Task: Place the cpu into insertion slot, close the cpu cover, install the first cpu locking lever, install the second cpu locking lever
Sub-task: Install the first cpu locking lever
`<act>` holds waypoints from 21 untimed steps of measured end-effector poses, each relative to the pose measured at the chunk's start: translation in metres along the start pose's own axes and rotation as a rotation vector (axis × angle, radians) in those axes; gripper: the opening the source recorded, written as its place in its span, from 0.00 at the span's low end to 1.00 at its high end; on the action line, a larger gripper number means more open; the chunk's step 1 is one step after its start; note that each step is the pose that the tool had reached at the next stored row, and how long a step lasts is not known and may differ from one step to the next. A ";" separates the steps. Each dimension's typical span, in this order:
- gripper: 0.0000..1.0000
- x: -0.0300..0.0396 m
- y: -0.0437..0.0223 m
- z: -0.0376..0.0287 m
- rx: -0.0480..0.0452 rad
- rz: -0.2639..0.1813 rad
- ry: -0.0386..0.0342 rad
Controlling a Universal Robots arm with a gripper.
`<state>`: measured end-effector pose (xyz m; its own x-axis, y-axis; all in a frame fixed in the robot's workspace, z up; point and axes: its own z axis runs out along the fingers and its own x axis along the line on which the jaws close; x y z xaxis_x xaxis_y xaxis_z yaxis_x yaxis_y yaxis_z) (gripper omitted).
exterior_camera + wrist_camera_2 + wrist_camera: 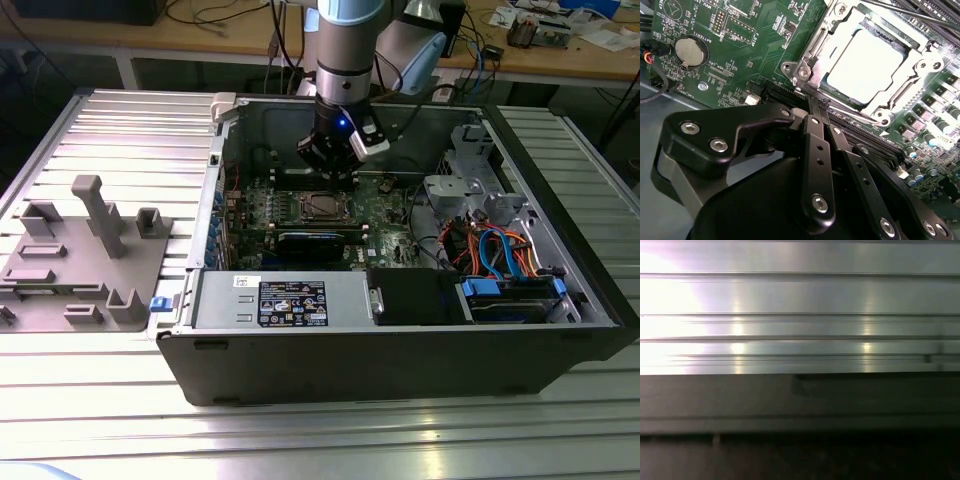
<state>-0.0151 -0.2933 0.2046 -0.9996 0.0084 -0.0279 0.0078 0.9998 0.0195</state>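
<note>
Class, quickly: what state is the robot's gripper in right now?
Gripper: closed, fingertips together near a corner of the cpu cover; nothing visibly held.

Lab (cluttered benches (580,68), slotted table (110,130))

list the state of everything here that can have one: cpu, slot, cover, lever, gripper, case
cpu: seated in the insertion slot
insertion slot: filled by the cpu
cpu cover: down, framing the cpu
locking lever: low along the slot's edge; cannot tell if it is latched
gripper: shut, tips by the slot's corner
computer case: side open
coin battery: in its holder
</note>
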 end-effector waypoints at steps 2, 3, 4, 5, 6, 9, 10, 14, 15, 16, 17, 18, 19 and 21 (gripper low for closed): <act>0.11 -0.0001 -0.0003 0.0005 0.0006 0.000 0.0002; 0.11 -0.0002 -0.0003 0.0006 0.0005 0.000 0.0001; 0.11 -0.0002 -0.0003 0.0005 0.0001 0.000 -0.0001; 0.11 -0.0003 -0.0002 0.0001 -0.0003 0.000 -0.0005; 0.11 -0.0004 -0.0002 -0.0005 -0.0003 0.000 -0.0005; 0.11 -0.0003 -0.0002 -0.0019 0.0001 0.000 -0.0002; 0.11 -0.0003 -0.0002 -0.0023 0.0001 0.000 -0.0001; 0.11 -0.0004 -0.0002 -0.0027 0.0003 0.000 -0.0002; 0.11 -0.0003 -0.0002 -0.0028 0.0018 0.000 -0.0001; 0.11 -0.0004 -0.0003 -0.0028 0.0040 0.000 -0.0001; 0.11 -0.0004 -0.0003 -0.0025 0.0101 0.000 -0.0002; 0.11 -0.0005 -0.0003 -0.0020 0.0150 0.000 -0.0002; 0.11 -0.0005 -0.0003 -0.0015 0.0184 0.000 -0.0002; 0.11 -0.0006 -0.0003 -0.0004 0.0250 -0.001 -0.0002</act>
<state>-0.0145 -0.2936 0.2050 -0.9996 0.0077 -0.0280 0.0079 1.0000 -0.0055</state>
